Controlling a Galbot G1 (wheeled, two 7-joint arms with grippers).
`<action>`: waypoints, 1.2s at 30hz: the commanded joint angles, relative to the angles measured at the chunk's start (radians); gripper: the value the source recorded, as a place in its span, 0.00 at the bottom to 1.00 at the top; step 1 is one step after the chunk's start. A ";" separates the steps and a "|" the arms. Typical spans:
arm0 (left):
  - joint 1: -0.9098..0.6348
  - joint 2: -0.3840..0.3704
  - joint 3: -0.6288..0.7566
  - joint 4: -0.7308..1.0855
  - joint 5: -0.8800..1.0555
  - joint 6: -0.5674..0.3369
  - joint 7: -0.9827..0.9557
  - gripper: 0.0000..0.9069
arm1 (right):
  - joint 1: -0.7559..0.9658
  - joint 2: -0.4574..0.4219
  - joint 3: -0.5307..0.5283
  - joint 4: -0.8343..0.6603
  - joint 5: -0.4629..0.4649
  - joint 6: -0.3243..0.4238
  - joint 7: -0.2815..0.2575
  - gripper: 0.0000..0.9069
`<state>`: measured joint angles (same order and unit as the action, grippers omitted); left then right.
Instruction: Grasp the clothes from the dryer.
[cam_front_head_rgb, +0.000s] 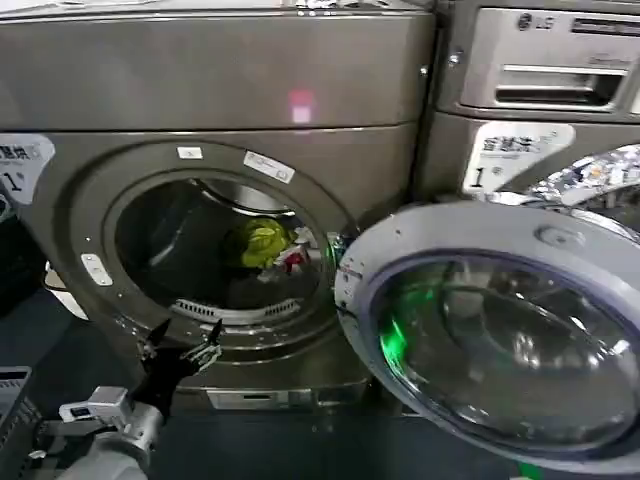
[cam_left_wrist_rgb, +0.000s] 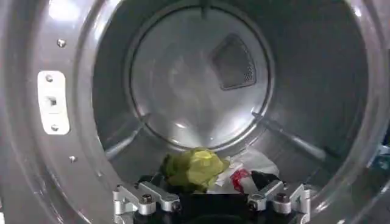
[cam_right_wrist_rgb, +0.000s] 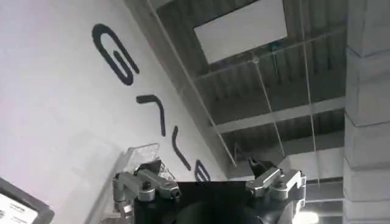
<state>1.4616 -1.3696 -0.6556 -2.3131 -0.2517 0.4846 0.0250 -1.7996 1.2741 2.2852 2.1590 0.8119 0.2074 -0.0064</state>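
Observation:
The dryer (cam_front_head_rgb: 220, 90) stands with its round porthole uncovered. The clothes (cam_front_head_rgb: 262, 243) lie low in the drum: a yellow-green piece (cam_left_wrist_rgb: 194, 167) with white fabric bearing a red mark (cam_left_wrist_rgb: 244, 175) beside it. My left gripper (cam_front_head_rgb: 182, 342) is open just outside the porthole's lower rim, below and in front of the heap, holding nothing. In the left wrist view that gripper (cam_left_wrist_rgb: 209, 184) points into the drum, the clothes a short way beyond its fingertips. My right gripper (cam_right_wrist_rgb: 204, 167) is open and empty, aimed up at a wall and ceiling.
The dryer's glass door (cam_front_head_rgb: 500, 330) hangs swung out to the right, close to the porthole. A second machine marked LG (cam_front_head_rgb: 540, 60) stands at the right. The drum's back wall (cam_left_wrist_rgb: 195, 79) and ribs (cam_left_wrist_rgb: 286, 137) surround the heap.

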 joint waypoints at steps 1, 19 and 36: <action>0.003 -0.001 0.002 -0.006 0.001 -0.001 0.002 1.00 | -0.001 -0.001 0.003 0.001 0.004 0.007 -0.001 1.00; -0.254 0.056 0.080 0.177 -0.098 -0.147 -0.029 1.00 | -0.008 -0.012 -0.009 0.012 0.007 0.017 -0.002 1.00; -0.793 0.008 0.277 0.799 -0.064 -0.238 -0.100 1.00 | -0.028 -0.002 0.024 0.007 0.012 0.017 -0.007 1.00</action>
<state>0.8887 -1.3599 -0.4359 -1.7688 -0.3172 0.2729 -0.0646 -1.8268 1.2709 2.3075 2.1658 0.8229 0.2240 -0.0134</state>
